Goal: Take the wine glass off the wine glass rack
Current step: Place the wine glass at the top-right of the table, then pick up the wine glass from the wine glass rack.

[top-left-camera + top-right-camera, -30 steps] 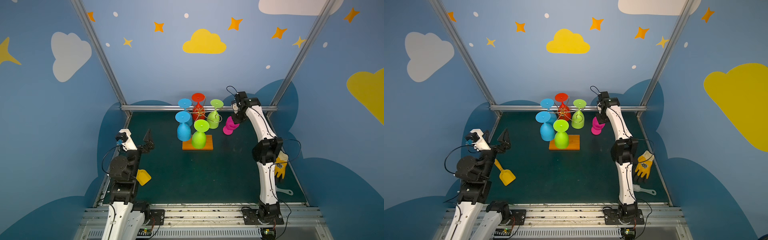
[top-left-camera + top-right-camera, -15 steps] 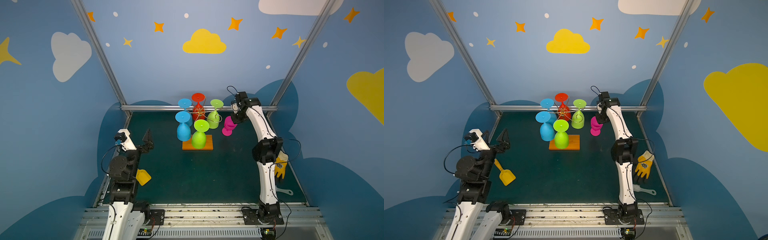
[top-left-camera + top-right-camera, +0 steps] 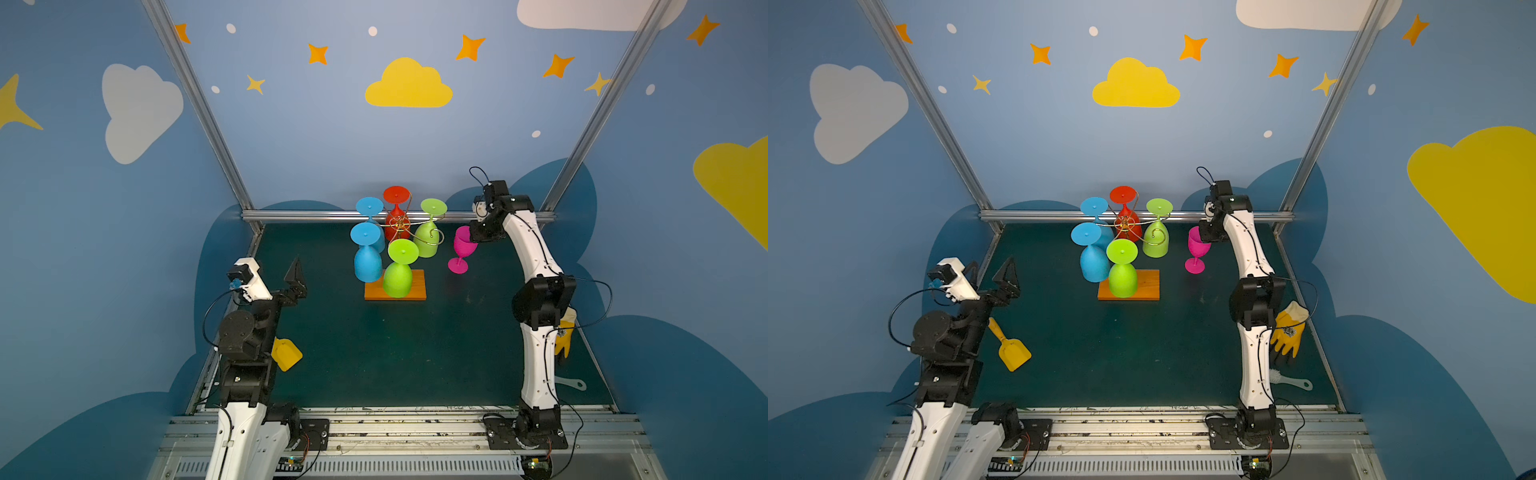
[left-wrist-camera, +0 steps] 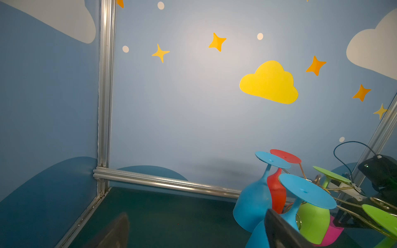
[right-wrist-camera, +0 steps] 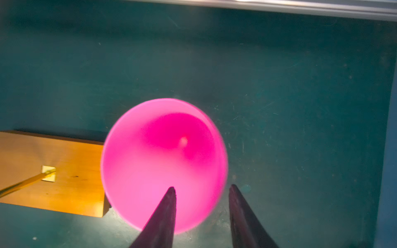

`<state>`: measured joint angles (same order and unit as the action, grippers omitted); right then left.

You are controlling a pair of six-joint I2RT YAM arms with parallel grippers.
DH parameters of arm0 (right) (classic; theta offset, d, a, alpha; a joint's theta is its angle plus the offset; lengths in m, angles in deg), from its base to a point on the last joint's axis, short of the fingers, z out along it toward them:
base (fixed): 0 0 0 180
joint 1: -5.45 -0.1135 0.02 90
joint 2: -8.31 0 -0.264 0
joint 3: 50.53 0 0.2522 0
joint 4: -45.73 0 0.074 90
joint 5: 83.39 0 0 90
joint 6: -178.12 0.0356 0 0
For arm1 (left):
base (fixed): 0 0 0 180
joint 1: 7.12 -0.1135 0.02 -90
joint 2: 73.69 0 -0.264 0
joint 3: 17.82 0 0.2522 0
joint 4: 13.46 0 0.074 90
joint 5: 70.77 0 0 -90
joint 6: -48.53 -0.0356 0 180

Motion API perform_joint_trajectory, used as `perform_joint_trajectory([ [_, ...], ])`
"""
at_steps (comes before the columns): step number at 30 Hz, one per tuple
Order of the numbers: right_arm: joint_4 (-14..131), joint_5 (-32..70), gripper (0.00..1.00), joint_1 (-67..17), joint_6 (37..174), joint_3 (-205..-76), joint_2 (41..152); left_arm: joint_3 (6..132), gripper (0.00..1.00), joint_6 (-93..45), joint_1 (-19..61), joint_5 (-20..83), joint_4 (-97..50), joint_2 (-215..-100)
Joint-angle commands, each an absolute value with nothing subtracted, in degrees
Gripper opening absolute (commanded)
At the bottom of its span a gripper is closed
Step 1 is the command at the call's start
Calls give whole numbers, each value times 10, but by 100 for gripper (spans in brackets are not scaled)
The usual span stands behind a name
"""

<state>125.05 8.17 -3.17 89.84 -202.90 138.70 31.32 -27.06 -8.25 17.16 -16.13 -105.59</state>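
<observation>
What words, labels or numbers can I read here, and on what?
None can be read.
The walls bear only shapes: a yellow cloud, orange stars.
The pink wine glass and wooden base are plain.
A dark mark on the yellow glove is too small to read.

left hand [image 3: 990, 272] raised, spread wide, right hand [image 5: 202, 187] outstretched, partly spread

we see wine glass rack [image 3: 400, 226] mid-table, toward back wall [image 3: 332, 145]; five glasses [image 3: 368, 266] hung upside down on its arms; wine glass [image 3: 462, 249] on mat [image 3: 374, 353] just right of rack, under right gripper [image 5: 200, 189]; scoop [image 3: 286, 353] front-left beside left arm [image 3: 245, 332]; glove [image 3: 1287, 330], brush [image 3: 1293, 380] front-right
</observation>
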Motion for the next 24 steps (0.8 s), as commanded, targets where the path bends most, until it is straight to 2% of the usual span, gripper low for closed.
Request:
perform_joint_trajectory([
  [1,1174,136,42,-16,943,-1990,1310,307,97,-265,-86,175,-158,-1054],
  [12,1033,327,44,19,1037,-1823,1152,305,97,-251,-95,177,-155,-1052],
  [17,918,436,44,19,1097,-1624,1002,302,97,-246,-98,176,-155,-1049],
  [19,865,446,45,17,1117,-1541,931,301,97,-244,-100,178,-153,-1049],
  [24,857,461,49,-7,1130,-1432,797,300,97,-232,-105,184,-151,-1052],
])
